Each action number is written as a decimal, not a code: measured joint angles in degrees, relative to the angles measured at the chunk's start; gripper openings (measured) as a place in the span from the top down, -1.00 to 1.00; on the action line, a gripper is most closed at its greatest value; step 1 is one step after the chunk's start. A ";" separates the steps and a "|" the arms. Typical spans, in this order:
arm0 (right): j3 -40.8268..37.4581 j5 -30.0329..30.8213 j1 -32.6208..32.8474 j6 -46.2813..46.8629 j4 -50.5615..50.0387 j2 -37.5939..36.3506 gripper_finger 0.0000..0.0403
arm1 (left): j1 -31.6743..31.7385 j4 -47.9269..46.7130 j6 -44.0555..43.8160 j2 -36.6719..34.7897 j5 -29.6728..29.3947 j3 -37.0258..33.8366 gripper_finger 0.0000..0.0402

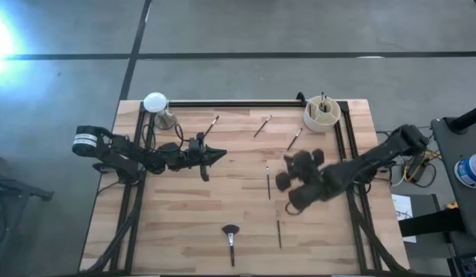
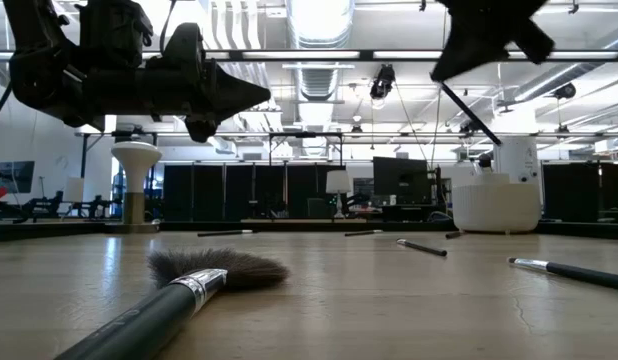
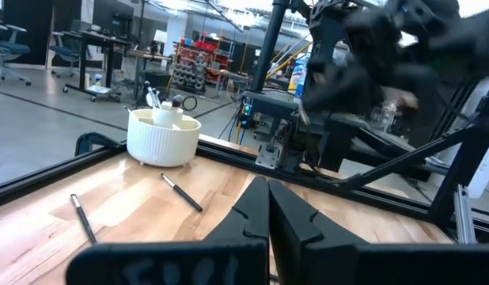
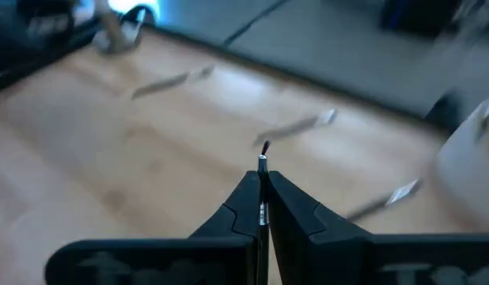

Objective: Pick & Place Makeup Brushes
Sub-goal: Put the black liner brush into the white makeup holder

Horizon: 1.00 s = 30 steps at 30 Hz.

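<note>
The white cup holds at least two brushes; the right hand pinches a thin brush; the left hand is pressed together.

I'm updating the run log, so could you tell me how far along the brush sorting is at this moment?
Partly done. At least two brushes already stand in the white holder. The right gripper, raised over the table's right half, is shut on a thin brush. The left gripper hangs shut and empty. Still lying loose: the fluffy brush and five thin ones, for example.
</note>
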 joint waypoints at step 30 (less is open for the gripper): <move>-17.23 -29.60 -60.90 -77.34 49.13 -15.48 0.94 | 0.17 -0.15 0.57 0.00 0.00 0.00 1.00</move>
